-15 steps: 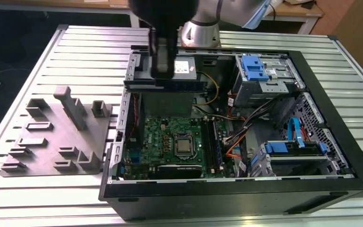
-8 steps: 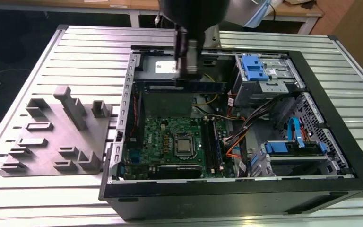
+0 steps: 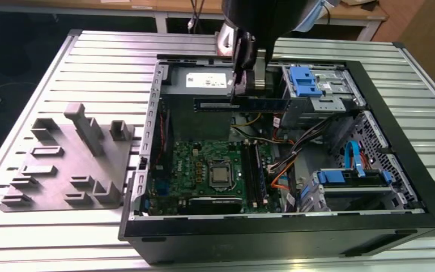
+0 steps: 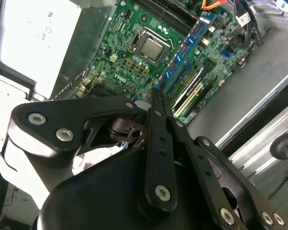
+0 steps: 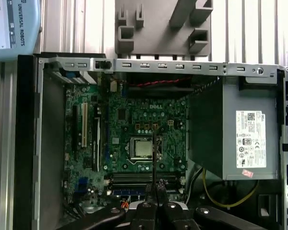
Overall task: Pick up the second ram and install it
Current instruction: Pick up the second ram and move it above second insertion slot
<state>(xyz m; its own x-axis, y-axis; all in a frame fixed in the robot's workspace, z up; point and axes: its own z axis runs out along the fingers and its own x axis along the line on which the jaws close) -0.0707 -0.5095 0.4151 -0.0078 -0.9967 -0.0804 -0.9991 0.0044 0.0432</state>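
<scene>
My gripper [image 3: 246, 93] hangs over the far part of the open computer case [image 3: 399, 170] and is shut on the second ram [image 3: 240, 105]. The second ram is a slim dark stick, held level and lengthwise above the case's inside. In the first wrist view it shows edge-on as a thin dark line [image 5: 154, 158] running out from the gripper [image 5: 156, 196] over the green motherboard [image 5: 134, 120]. The memory slots [image 3: 252, 175] lie on the motherboard, nearer the case's front than the gripper. In the second wrist view a blue stick [image 4: 185, 52] sits in one of them.
A grey plastic holder block [image 3: 66, 164] lies on the slatted table at the exterior view's left. Inside the case are the power supply [image 5: 240, 139], blue drive bays [image 3: 308, 82], loose cables [image 3: 293, 147] and the processor socket [image 3: 221, 173].
</scene>
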